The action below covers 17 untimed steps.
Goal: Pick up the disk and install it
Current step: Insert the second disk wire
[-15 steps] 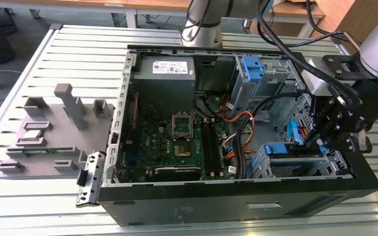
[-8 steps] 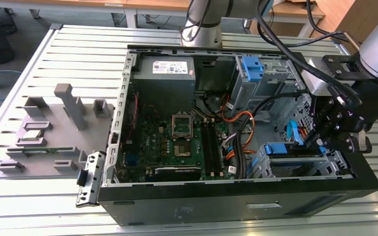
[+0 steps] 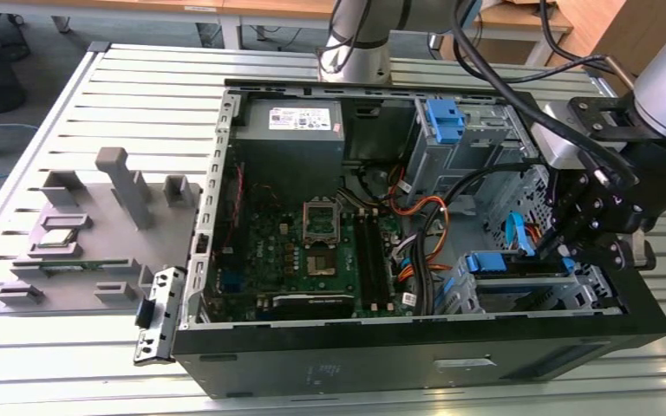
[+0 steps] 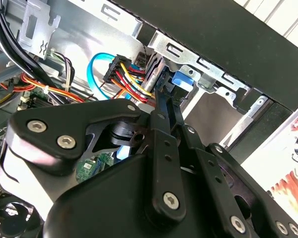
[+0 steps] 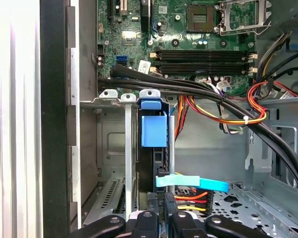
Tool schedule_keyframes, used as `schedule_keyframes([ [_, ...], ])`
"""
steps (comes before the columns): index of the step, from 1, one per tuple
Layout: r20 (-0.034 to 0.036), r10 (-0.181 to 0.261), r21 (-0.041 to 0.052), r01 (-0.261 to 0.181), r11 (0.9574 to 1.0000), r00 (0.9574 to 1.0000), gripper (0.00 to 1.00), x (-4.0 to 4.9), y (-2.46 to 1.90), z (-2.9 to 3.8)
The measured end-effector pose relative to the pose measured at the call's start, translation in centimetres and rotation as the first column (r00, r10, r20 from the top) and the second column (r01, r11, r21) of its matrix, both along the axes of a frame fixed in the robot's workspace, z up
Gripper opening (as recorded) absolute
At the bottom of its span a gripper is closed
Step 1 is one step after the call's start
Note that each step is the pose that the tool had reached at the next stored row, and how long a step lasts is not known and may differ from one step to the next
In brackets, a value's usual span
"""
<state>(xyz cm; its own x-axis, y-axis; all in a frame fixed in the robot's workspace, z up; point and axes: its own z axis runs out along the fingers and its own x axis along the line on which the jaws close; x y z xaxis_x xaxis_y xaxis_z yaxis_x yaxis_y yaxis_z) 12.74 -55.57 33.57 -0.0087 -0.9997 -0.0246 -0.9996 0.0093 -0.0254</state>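
Note:
The disk [image 5: 154, 130] stands on edge in the metal drive cage [image 5: 111, 148] at the front corner of the open computer case [image 3: 426, 347], its blue bracket tab facing the motherboard. In the exterior view the disk [image 3: 516, 270] lies in that cage on the exterior view's right, under blue rails. My gripper [image 3: 567, 251] hangs just above it. In both wrist views the fingers are drawn together, and the gripper [image 4: 158, 94] [image 5: 164, 220] ends at the disk's cable end, beside the plugs of the red, yellow and black wires [image 4: 123, 74]. Whether the tips touch the disk is hidden.
A light blue flat cable [image 5: 191, 182] crosses in front of the disk. Thick black cables [image 5: 198, 91] run between the cage and the motherboard. The motherboard [image 3: 322, 251] and the grey power supply [image 3: 292, 130] fill the case. A second blue bracket [image 3: 443, 117] sits in the far cage. Grey fixtures [image 3: 90, 225] stand outside the case.

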Motion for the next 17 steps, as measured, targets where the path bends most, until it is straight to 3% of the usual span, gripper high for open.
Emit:
schedule_keyframes([
  [17,-0.0010,0.014,-0.0001,-0.014,0.9999,0.9999,0.17,0.00,0.00,-0.38],
])
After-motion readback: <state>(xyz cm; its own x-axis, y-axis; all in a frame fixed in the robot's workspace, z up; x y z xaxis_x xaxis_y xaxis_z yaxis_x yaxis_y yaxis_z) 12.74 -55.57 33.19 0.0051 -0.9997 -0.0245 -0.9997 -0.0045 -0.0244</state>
